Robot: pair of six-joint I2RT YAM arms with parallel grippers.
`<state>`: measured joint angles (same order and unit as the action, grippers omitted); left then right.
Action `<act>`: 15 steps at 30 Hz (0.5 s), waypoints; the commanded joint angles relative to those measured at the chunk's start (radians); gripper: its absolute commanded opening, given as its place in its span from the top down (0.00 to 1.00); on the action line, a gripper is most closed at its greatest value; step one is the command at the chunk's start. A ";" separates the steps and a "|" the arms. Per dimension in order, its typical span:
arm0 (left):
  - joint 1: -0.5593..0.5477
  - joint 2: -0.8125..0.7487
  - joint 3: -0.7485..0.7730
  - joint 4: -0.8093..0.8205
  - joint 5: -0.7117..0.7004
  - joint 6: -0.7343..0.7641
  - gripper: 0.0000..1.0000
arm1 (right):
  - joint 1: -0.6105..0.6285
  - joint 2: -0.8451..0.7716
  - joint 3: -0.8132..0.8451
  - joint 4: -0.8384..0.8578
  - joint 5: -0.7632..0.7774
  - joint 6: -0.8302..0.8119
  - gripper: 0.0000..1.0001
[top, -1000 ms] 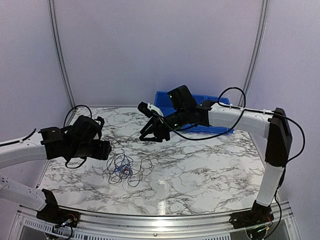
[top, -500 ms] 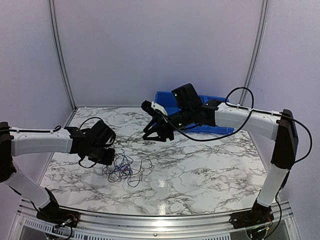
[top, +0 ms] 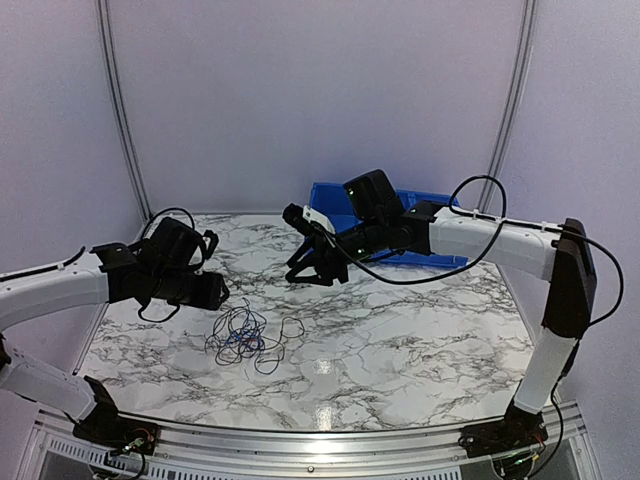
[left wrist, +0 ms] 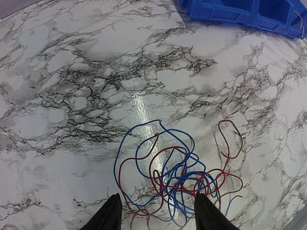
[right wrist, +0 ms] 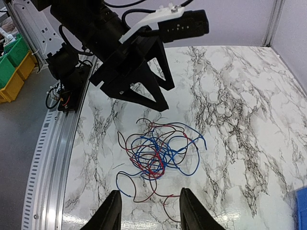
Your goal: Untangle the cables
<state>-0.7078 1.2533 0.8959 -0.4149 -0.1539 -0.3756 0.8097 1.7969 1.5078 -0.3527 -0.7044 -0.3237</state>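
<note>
The cables (top: 245, 340) lie in one loose tangle of thin blue, red and dark loops on the marble table, left of centre. My left gripper (top: 212, 292) hovers just left of and above the tangle. In the left wrist view its open jaws (left wrist: 158, 216) frame the near part of the cables (left wrist: 184, 177), with nothing between the fingers. My right gripper (top: 310, 270) hangs above the table behind the tangle, pointing left and slightly down. Its jaws (right wrist: 151, 213) are also open and empty, the cables (right wrist: 156, 151) well below them. The left gripper (right wrist: 144, 91) shows at the top of the right wrist view.
A blue bin (top: 330, 200) stands at the back of the table behind the right arm, and also appears in the left wrist view (left wrist: 240, 12). Green (right wrist: 14, 52) and yellow (right wrist: 12, 81) bins sit off the table beyond its rail.
The left arm dipped toward the tangle half a second ago and has lifted back a little. The cables lie as before. The right arm shifted slightly to the right.
</note>
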 commanded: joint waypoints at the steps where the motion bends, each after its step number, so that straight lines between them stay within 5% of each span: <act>1: 0.003 0.073 -0.033 0.016 0.035 0.012 0.45 | 0.006 0.000 0.006 0.014 -0.009 -0.002 0.58; 7: 0.004 0.233 -0.006 0.015 0.046 0.018 0.65 | 0.008 -0.011 -0.007 0.011 0.004 -0.014 0.58; 12: 0.004 0.262 0.040 -0.020 0.056 0.035 1.00 | 0.008 -0.028 -0.030 0.018 0.021 -0.026 0.58; 15: 0.004 0.186 0.091 -0.089 0.012 0.039 1.00 | 0.008 -0.031 -0.032 0.018 0.023 -0.028 0.58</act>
<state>-0.7078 1.5253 0.9009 -0.4328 -0.1059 -0.3515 0.8116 1.7969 1.4773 -0.3492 -0.6949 -0.3374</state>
